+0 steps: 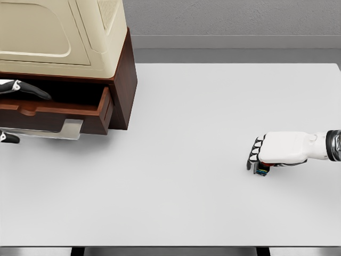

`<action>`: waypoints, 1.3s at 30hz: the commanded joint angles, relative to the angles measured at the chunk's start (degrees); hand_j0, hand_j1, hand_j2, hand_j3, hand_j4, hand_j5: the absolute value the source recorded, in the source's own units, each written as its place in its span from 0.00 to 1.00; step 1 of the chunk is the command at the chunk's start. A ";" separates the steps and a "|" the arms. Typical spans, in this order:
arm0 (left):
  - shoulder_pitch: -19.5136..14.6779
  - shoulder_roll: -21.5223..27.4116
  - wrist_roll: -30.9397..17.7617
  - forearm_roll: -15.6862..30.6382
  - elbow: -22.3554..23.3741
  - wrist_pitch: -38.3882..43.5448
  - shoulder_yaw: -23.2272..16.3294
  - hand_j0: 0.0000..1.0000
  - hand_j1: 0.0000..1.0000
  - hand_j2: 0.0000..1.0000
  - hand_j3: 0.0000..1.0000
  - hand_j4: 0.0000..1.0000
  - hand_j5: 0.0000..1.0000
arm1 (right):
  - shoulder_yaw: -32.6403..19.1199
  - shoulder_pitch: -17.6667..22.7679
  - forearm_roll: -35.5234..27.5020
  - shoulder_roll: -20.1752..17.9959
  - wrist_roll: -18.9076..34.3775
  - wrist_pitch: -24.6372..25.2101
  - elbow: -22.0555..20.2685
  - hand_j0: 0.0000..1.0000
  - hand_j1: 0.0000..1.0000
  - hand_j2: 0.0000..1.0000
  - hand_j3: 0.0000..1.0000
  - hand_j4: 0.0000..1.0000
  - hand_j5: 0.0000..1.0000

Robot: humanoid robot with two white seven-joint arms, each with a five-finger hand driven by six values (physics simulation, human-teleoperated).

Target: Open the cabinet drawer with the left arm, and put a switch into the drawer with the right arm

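- Resting on the white surface [186, 160] at the right, the right hand [279, 149] lies palm down, its arm entering from the right edge of the head view.
- Right fingers [257, 152]: curled downward over a small dark object, the switch [261, 172], which shows only as a sliver with a blue-green edge beneath the fingertips; the fingers appear closed on it, and the switch is touching or just above the surface.
- Cabinet [120, 80]: dark brown wood, standing at the upper left corner of the surface, well apart from the right hand.
- Drawer [64, 112]: pulled partly out of the cabinet toward the viewer, its front panel tilted slightly, the dark interior visible behind it.
- Cream-coloured appliance [64, 32]: sits on top of the cabinet, cut off by the upper edge of the view.
- Left hand [24, 89]: only black-and-white fingers show at the left edge, reaching over the drawer's rim; a further fingertip appears lower, below the drawer front. Whether these fingers grip the drawer cannot be told.
- Pale flat panel [66, 129]: lies beneath the drawer front, against the surface.
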 commanded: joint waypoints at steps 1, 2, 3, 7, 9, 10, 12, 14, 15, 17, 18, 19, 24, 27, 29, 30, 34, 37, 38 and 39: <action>0.01 0.31 0.02 4.02 -0.07 0.00 -0.58 0.88 0.88 0.88 0.88 0.88 0.88 | -0.01 0.00 -0.31 -0.07 -0.01 0.13 -0.01 0.64 0.64 0.64 0.64 0.64 0.64; 0.01 0.13 0.02 5.70 -0.07 0.00 -0.76 0.88 0.88 0.88 0.88 0.88 0.88 | -0.01 0.00 -0.22 -0.07 -0.01 0.13 -0.01 0.63 0.63 0.63 0.63 0.63 0.63; 0.01 0.04 0.02 5.79 -0.07 0.00 -0.76 0.88 0.88 0.88 0.88 0.88 0.88 | -0.01 0.00 -0.31 -0.07 -0.01 0.13 -0.01 0.63 0.63 0.63 0.63 0.63 0.63; 0.01 -0.13 0.02 5.79 -0.07 0.00 -0.76 0.88 0.88 0.88 0.88 0.88 0.88 | -0.09 0.35 -0.31 0.02 -0.01 0.13 -0.01 0.59 0.59 0.59 0.59 0.59 0.59; 0.01 -0.05 0.02 5.70 -0.07 0.00 -0.67 0.88 0.88 0.88 0.88 0.88 0.88 | -0.01 0.35 -0.31 0.02 -0.01 0.13 -0.01 0.56 0.56 0.56 0.56 0.56 0.56; 0.01 -0.05 0.02 5.70 0.02 0.00 -0.58 0.88 0.88 0.88 0.88 0.88 0.88 | -0.09 0.35 -0.31 0.02 -0.01 0.13 -0.01 0.55 0.55 0.55 0.55 0.55 0.55; 0.01 0.22 0.02 5.52 0.10 0.00 -0.41 0.88 0.88 0.88 0.88 0.88 0.88 | -0.18 0.35 -0.31 0.02 -0.01 0.13 -0.01 0.49 0.49 0.49 0.49 0.49 0.49; 0.01 0.48 0.02 5.26 1.77 0.00 -0.41 0.89 0.89 0.89 0.89 0.89 0.89 | -0.36 0.35 -0.31 0.02 -0.01 0.13 -0.01 0.46 0.46 0.46 0.46 0.46 0.46; 0.01 0.48 0.02 5.26 3.18 0.00 -0.41 0.90 0.90 0.90 0.90 0.90 0.90 | -0.45 0.35 -0.40 0.19 -0.01 0.13 -0.01 0.44 0.44 0.44 0.44 0.44 0.44; 0.01 0.48 0.02 5.17 7.04 0.00 -0.58 0.90 0.90 0.90 0.90 0.90 0.90 | -0.62 0.35 -0.49 0.46 -0.01 0.13 -0.01 0.43 0.43 0.43 0.43 0.43 0.43; 0.01 0.48 0.02 5.08 8.89 0.00 -0.93 0.90 0.90 0.90 0.90 0.90 0.90 | -0.71 0.26 -0.49 0.46 -0.01 0.13 -0.01 0.43 0.43 0.43 0.43 0.43 0.43; 0.01 0.39 0.02 5.08 9.86 0.00 -1.20 0.90 0.90 0.90 0.90 0.90 0.90 | -0.71 0.26 -0.58 0.46 -0.01 0.13 -0.01 0.42 0.42 0.42 0.42 0.42 0.42; 0.01 0.66 0.02 5.26 12.94 0.00 -2.96 0.90 0.90 0.90 0.90 0.90 0.90 | -2.11 0.09 -0.93 0.46 -0.01 0.13 0.43 0.40 0.40 0.40 0.40 0.40 0.40; 0.01 1.01 0.02 5.52 12.67 0.00 -2.96 0.90 0.90 0.90 0.90 0.90 0.90 | -5.89 -0.09 -2.68 0.46 -0.01 0.13 1.75 0.40 0.40 0.40 0.40 0.40 0.40; 0.01 0.92 0.02 5.52 12.23 0.00 -3.13 0.90 0.90 0.90 0.90 0.90 0.90 | -7.91 -0.09 -2.69 1.42 -0.01 0.13 2.01 0.40 0.40 0.40 0.40 0.40 0.40; 0.01 0.92 0.02 5.52 12.15 0.00 -3.04 0.90 0.90 0.90 0.90 0.90 0.90 | -8.09 -0.09 -2.68 1.77 -0.01 0.13 2.01 0.40 0.40 0.40 0.40 0.40 0.40; 0.01 0.92 0.02 5.43 11.62 0.00 -2.78 0.90 0.90 0.90 0.90 0.90 0.90 | -10.55 -0.18 -2.60 4.94 -0.01 0.13 2.10 0.40 0.40 0.40 0.40 0.40 0.40; 0.01 1.01 0.02 5.43 12.41 0.00 -2.69 0.90 0.90 0.90 0.90 0.90 0.90 | -11.34 -0.88 -2.60 8.28 -0.01 0.13 2.10 0.40 0.40 0.40 0.40 0.40 0.40; 0.01 1.01 0.02 5.43 12.50 0.00 -2.69 0.90 0.90 0.90 0.90 0.90 0.90 | -11.34 -1.49 -2.60 8.98 -0.01 0.13 2.10 0.40 0.40 0.40 0.40 0.40 0.40; 0.01 1.01 0.02 5.35 12.50 0.00 -2.78 0.90 0.90 0.90 0.90 0.90 0.90 | -11.34 -2.02 -2.60 10.03 -0.01 0.13 2.10 0.40 0.40 0.40 0.40 0.40 0.40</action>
